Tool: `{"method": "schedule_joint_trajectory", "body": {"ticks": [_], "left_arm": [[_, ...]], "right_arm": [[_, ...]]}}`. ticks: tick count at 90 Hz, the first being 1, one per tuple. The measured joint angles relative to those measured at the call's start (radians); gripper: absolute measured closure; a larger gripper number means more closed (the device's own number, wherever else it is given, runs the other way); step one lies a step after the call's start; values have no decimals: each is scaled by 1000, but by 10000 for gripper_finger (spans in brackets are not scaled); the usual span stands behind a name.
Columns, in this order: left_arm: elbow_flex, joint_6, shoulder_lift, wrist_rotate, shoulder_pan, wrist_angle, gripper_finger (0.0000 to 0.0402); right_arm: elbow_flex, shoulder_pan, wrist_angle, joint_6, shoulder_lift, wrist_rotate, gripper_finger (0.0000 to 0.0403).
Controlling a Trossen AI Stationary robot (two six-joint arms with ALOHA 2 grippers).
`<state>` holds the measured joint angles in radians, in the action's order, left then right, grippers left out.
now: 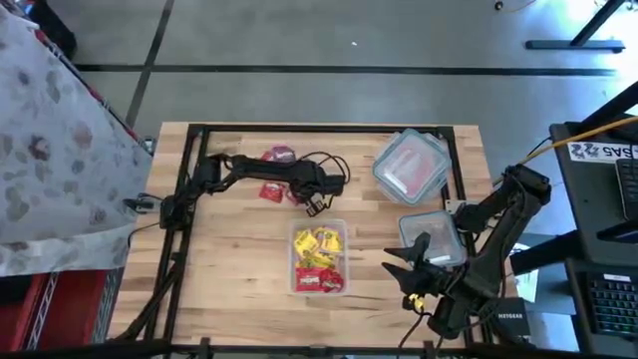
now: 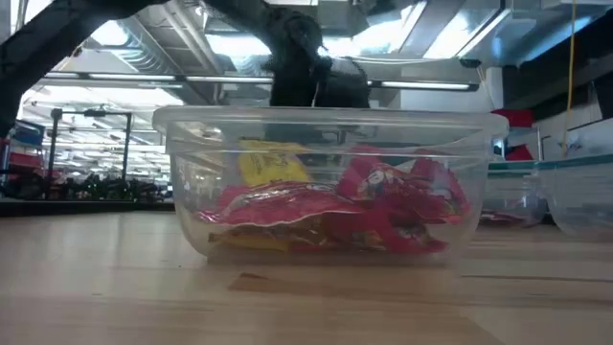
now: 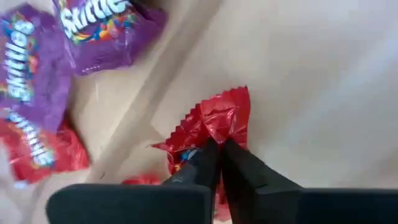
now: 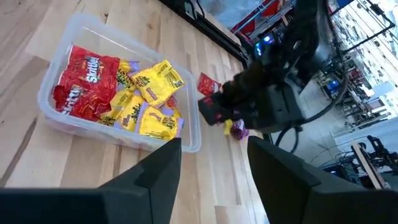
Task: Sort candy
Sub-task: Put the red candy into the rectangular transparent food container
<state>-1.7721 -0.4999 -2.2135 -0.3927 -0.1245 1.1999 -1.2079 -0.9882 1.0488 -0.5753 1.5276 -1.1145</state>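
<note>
My left gripper (image 1: 313,206) is over the table's middle, shut on a red candy packet (image 3: 214,118). Loose candy lies near it: purple packets (image 3: 99,31) and a red one (image 3: 37,152), with more red packets (image 1: 271,191) on the wood. A clear tub (image 1: 344,227) just nearer than the gripper holds yellow and red candy (image 4: 143,93). My right gripper (image 4: 214,155) waits open at the near right (image 1: 399,267), apart from the tub, with nothing between its fingers. My left gripper pinches the red packet's crinkled body near one end (image 3: 205,138) between its two shut fingertips. The fingers point down at it from above. The packet's serrated free end (image 3: 239,96) sticks out beyond the fingertips. Whether the packet is clear of the table, I cannot tell.
A lidded clear container (image 1: 411,165) stands at the far right, and another clear container (image 1: 431,237) sits beside my right arm. A black frame (image 1: 299,129) runs round the tabletop. Bare wood lies at the near left (image 1: 219,269).
</note>
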Motion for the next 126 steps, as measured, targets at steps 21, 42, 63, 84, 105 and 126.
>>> {"method": "schedule_joint_trajectory", "body": {"ticks": [21, 42, 63, 84, 105, 126], "left_arm": [[-157, 30, 13, -55, 159, 206, 401], [-284, -18, 14, -55, 375, 236, 401], [-302, 69, 15, -36, 554, 0, 401], [-296, 160, -16, -35, 635, -14, 397], [-296, 223, -61, 27, 634, 0, 345], [-355, 73, -30, -85, 602, 259, 306]], "right_arm": [[0, 0, -2, -4, 0, 0, 231], [0, 0, -8, -4, 0, -2, 231], [0, 0, -12, -4, 0, -43, 231], [0, 0, -31, -4, 0, -45, 231], [0, 0, -48, -4, 0, -45, 231], [0, 0, -53, -4, 0, -40, 231]]}}
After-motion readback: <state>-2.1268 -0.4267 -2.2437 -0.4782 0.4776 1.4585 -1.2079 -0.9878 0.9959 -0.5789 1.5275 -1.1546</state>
